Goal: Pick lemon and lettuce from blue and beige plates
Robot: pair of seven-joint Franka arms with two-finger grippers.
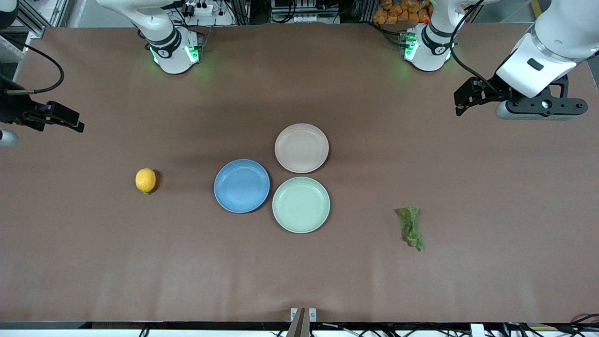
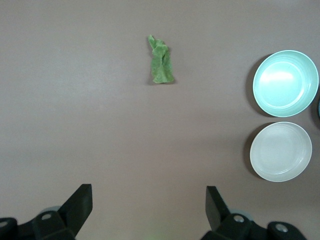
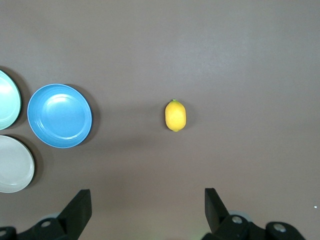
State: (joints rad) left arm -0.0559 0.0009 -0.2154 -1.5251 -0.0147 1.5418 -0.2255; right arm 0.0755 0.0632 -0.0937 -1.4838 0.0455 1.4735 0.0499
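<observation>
Both hands hover with fingers spread wide, holding nothing: the left hand [image 1: 461,100] over the tabletop [image 1: 468,281] at its own end, the right hand [image 1: 70,122] likewise. On the bare tabletop lie the lemon [image 1: 145,180], beside the blue plate [image 1: 242,186], and the lettuce [image 1: 411,227], well apart from the beige plate [image 1: 302,148] and green plate [image 1: 301,204].

no legible text, no labels, no brand marks (anywhere on view)

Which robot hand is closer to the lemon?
The right gripper. It hangs open above the table at the lemon's end; the left gripper, also open, waits at the lettuce's end.
</observation>
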